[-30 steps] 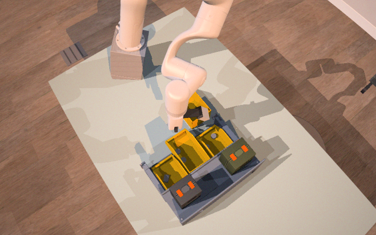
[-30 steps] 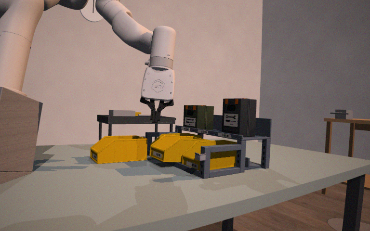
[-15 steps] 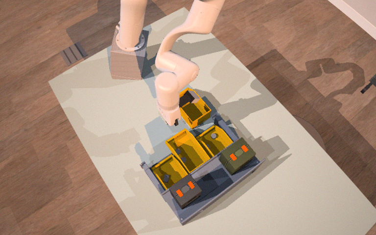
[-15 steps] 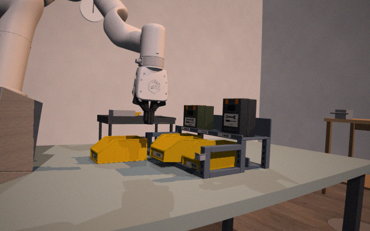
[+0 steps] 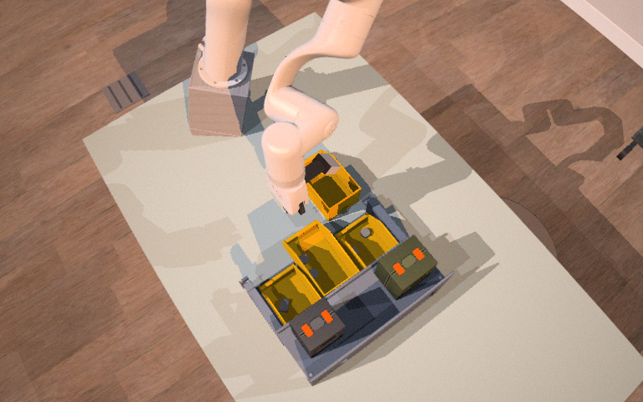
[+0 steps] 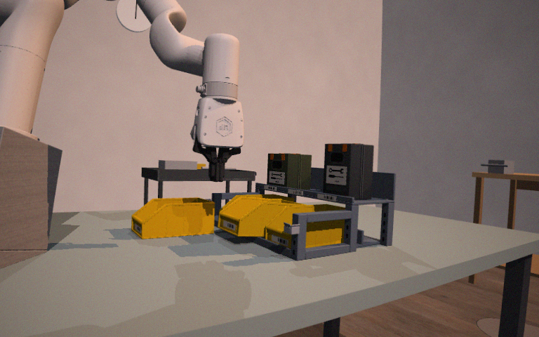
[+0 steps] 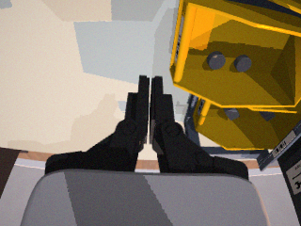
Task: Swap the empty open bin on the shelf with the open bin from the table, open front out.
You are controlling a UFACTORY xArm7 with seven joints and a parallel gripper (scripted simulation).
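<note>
My gripper is shut on nothing and hangs above the table in front of the shelf; it also shows in the side view and the wrist view. A yellow open bin with no parts visible stands on the table beside the shelf's front, to the gripper's side. A yellow bin with two dark parts lies in the shelf's middle place. It juts farther forward than its neighbours and looks tilted; the wrist view shows it too.
Two more yellow bins with parts sit on the shelf, one at the left and one at the right. A green box and a dark grey box stand on the upper board. The arm's wooden pedestal stands at the table's far end.
</note>
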